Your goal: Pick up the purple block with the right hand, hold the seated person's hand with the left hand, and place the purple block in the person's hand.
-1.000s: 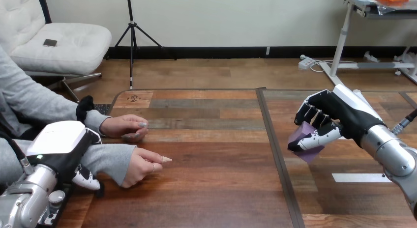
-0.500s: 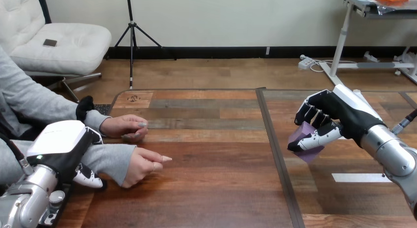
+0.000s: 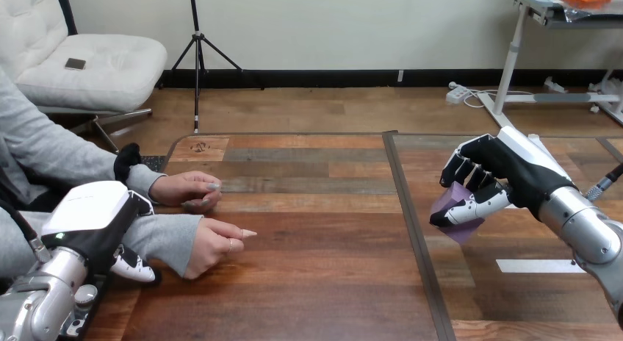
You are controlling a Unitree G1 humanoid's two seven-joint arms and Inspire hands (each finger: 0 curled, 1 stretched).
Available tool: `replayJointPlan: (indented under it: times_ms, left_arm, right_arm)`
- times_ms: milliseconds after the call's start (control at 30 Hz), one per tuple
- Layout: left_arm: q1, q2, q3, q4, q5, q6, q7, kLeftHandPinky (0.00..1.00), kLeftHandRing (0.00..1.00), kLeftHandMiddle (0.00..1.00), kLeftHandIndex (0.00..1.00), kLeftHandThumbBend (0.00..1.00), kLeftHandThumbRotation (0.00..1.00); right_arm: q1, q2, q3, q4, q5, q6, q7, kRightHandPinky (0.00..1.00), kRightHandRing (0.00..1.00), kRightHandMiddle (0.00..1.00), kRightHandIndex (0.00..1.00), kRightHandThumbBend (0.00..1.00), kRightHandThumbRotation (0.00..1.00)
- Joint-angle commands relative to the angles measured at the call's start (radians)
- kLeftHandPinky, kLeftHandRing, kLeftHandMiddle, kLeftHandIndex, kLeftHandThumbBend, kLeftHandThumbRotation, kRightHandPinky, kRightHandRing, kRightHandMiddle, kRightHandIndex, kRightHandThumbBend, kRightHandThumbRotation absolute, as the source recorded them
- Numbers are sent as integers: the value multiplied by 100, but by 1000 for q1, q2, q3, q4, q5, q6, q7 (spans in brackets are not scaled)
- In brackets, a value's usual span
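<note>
Purple block (image 3: 463,231): clenched in the right robot hand (image 3: 499,176), raised over the table's (image 3: 308,282) right part.
Left robot hand (image 3: 92,220): laid over the sleeve (image 3: 158,238) behind the person's nearer hand (image 3: 213,245); whether it is grasped cannot be told.
Change: the left robot hand is shifted slightly along the sleeve; the block is unmoved.
Meaning: the hold is judged unfinished, the handover not begun.

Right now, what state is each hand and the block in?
purple block: gripped in the right hand.
right hand: fingers curled round the block.
left hand: over the person's nearer forearm.
person's nearer hand: resting on the table, loosely closed, palm not up.
person's farther hand: resting on the table, curled.
</note>
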Motion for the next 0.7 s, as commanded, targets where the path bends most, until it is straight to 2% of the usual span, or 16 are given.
replayJointPlan:
  times_ms: [0,300,467,667]
  left_arm:
    - [-28,-33,-8,-21,-25,-21,9,27,35,42,43,80,0]
    - [-13,-44,-4,-53,-31,-6,23,26,33,41,42,79,0]
    - [6,-53,13,-109,-43,25,23,25,31,39,41,79,0]
    - [34,-54,37,-184,-62,35,29,24,30,38,40,80,0]
  right_arm:
    - [-44,-21,-17,-25,14,-2,-28,37,39,43,43,87,0]
    - [-41,-24,-16,-27,16,-11,-14,37,39,43,43,87,0]
    - [-40,-28,-18,-27,20,-19,-4,37,39,43,43,87,0]
    - [-41,-30,-21,-28,23,-19,3,37,39,43,43,87,0]
